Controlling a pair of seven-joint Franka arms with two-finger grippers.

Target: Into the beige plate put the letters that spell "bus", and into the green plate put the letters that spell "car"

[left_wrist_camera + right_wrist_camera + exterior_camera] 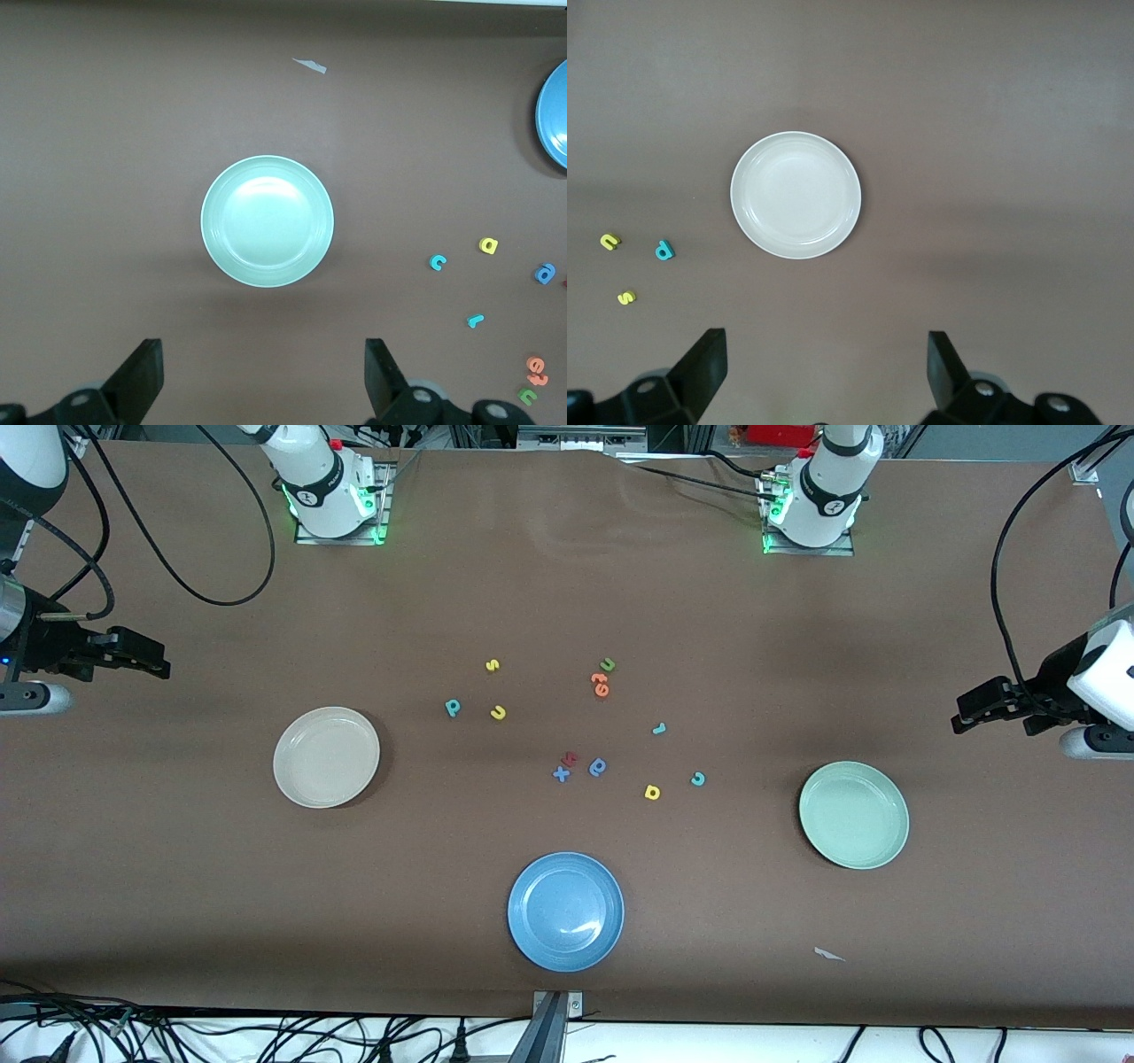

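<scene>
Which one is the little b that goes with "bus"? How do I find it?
Start at the beige plate toward the right arm's end of the table. Just past its rim, toward the table's middle, sit three tiny letters. The teal b is closest to the plate and the only teal one there; the u and s beside it are yellow.

A blue plate [565, 911] sat on the brown table [177, 886], nearest the front camera. A green u [608, 664] touched an orange letter [600, 684] just nearer the camera. A blue round letter [598, 767] lay beside a blue x [561, 774] and a small red letter [570, 759]. A white paper scrap [828, 954] lay nearer the camera, toward the left arm's end.
</scene>
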